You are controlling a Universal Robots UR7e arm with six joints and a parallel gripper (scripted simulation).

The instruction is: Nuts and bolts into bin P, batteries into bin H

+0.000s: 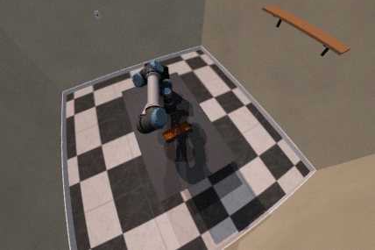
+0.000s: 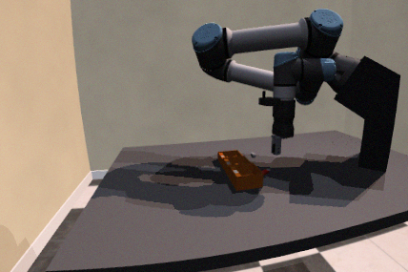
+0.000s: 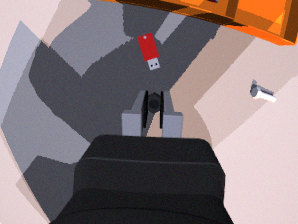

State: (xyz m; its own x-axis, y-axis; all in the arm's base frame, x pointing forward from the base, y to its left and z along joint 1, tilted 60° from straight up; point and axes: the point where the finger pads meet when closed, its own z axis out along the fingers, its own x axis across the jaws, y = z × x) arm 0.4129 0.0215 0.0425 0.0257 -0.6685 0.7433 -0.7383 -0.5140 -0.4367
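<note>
My gripper (image 2: pixel 276 152) (image 3: pixel 154 102) points down and hangs a little above the table, beside the orange bins. Its fingers are closed on a small dark nut or bolt (image 3: pixel 154 101), seen end-on as a dark six-sided shape. A small silver bolt (image 3: pixel 263 93) (image 2: pixel 253 155) with a grey head lies on the table to the right in the wrist view. The orange bins (image 1: pixel 178 134) (image 2: pixel 250 183) (image 3: pixel 274 36) stand together in a row on the table, with small things inside. Their letters P and H cannot be read here.
A red USB stick (image 3: pixel 148 48) (image 2: pixel 266 172) with a metal plug lies on the table (image 2: pixel 157 232) between the gripper and the bins. The bin walls rise beyond it. Arm shadows darken much of the table around the bins.
</note>
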